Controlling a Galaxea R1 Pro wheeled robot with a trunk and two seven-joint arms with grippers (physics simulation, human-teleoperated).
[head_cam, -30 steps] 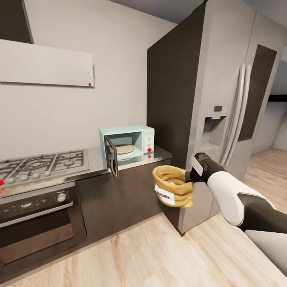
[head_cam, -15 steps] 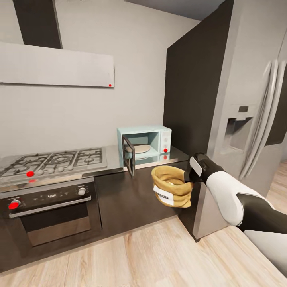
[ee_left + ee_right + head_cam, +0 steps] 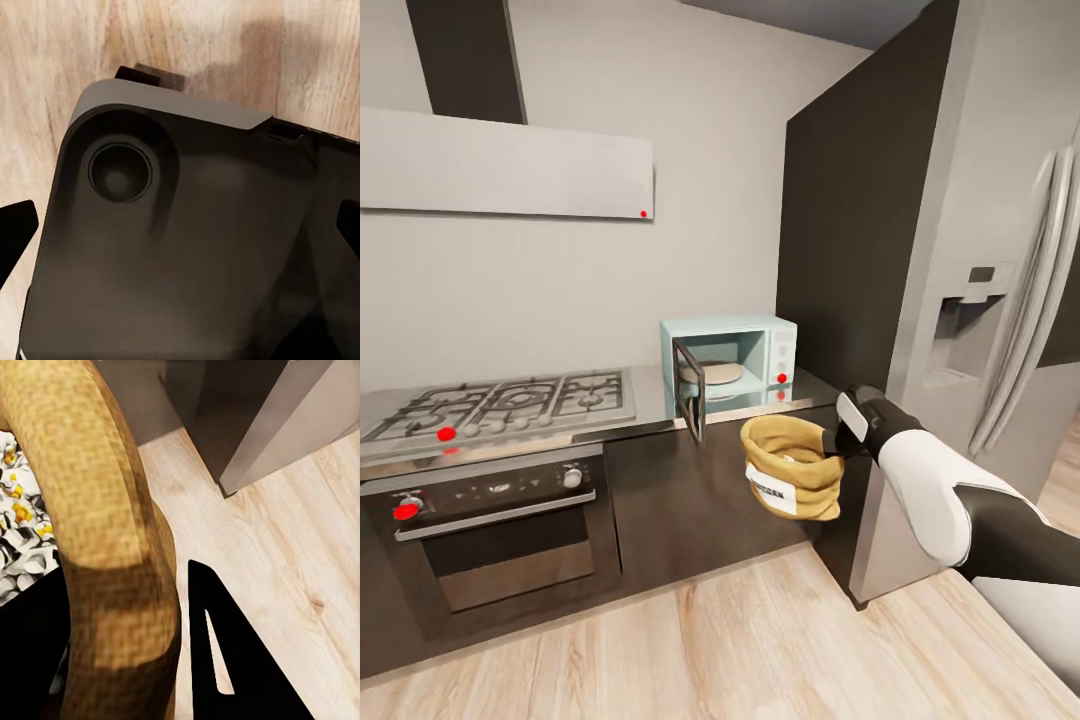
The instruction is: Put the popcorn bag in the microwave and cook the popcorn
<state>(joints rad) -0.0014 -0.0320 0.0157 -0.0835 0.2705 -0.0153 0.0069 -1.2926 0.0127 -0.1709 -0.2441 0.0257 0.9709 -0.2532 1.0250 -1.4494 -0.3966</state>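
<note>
**Bag in the air, microwave door half in the way**

The right gripper [image 3: 838, 440] has its jaws closed on the rolled rim of the popcorn bag [image 3: 790, 478], which hangs clear of everything in front of the dark cabinet fronts, below the edge of the desk [image 3: 650, 395] and short of the microwave [image 3: 732, 360]. In the right wrist view the rim [image 3: 105, 510] passes between the fingers, with pale kernels visible inside the sack.

The grip is on one side of a soft rim only, so the bag sags; a quick swing could tip it and spill kernels, or let the cloth slip out. The microwave door [image 3: 690, 388] stands open, edge-on towards the robot and jutting past the desk front. I judge that lifting the bag straight up and across risks catching that door or the desk lip. The cavity also looks a tight fit for the sack.

The left gripper's state cannot be told; the left wrist view shows a dark body over the wood floor [image 3: 45, 60].

The white label [image 3: 772, 491] carries dark lettering, too small to read surely.
</note>
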